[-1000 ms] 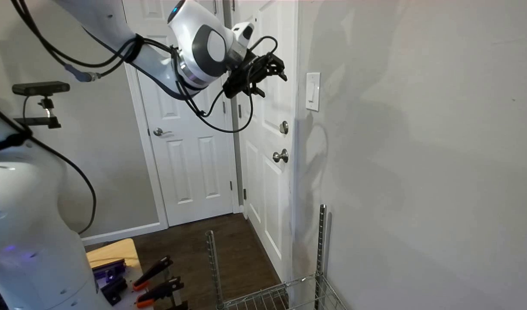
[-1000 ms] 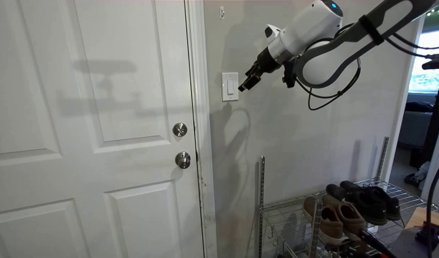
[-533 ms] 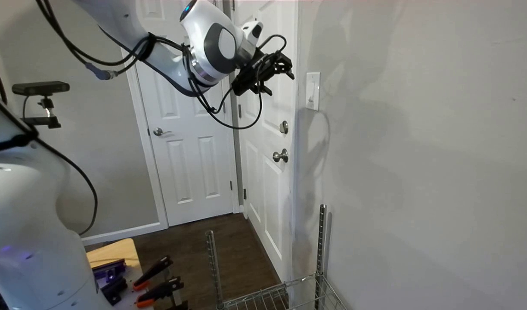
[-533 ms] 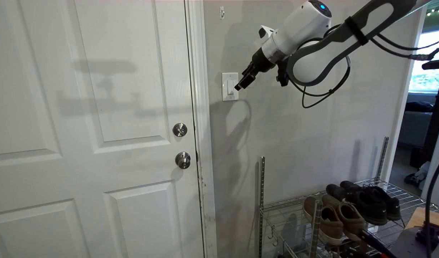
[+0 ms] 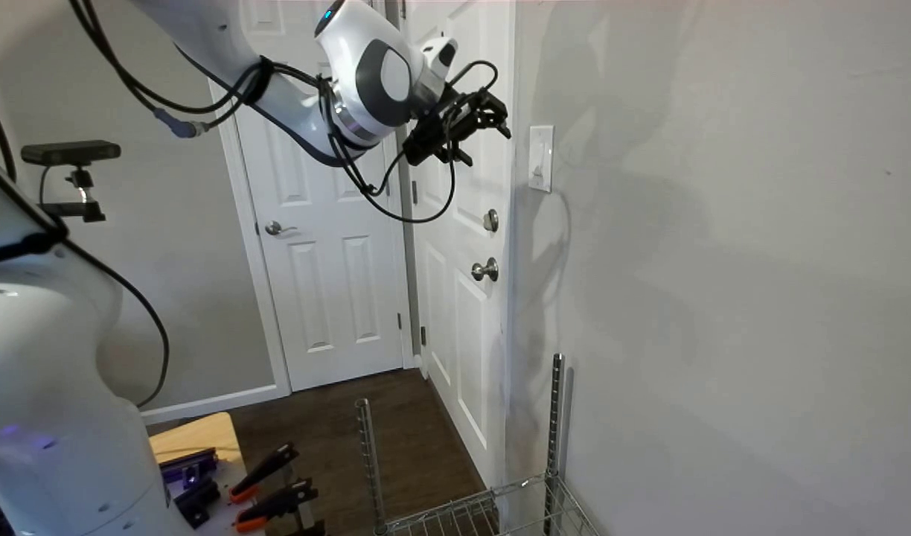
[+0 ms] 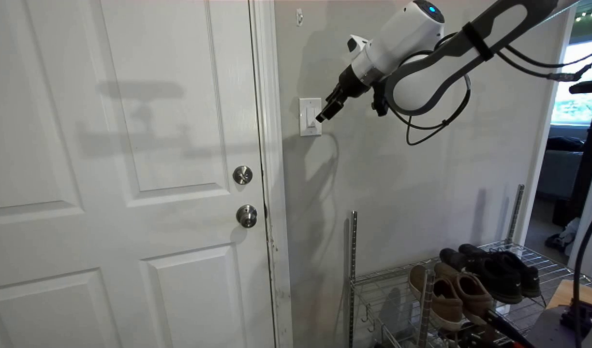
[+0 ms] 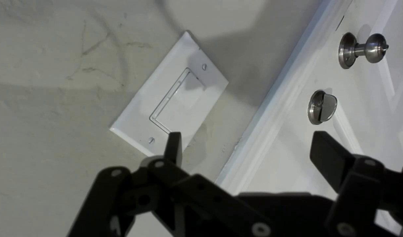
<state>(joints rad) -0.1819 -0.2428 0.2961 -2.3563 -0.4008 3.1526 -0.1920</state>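
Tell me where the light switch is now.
In the wrist view, the light switch sits left of centre, beside the door frame. In an exterior view, it's above and right of the lock, by the open jaws.

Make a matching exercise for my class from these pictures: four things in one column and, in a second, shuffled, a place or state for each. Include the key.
Column one
1. gripper
2. light switch
3. round doorknob
4. brown shoes

Column two
A. on the wire rack
B. on the wall, beside the door frame
C. open, holding nothing
D. on the white door, below the lock

Pairs: 1-C, 2-B, 3-D, 4-A
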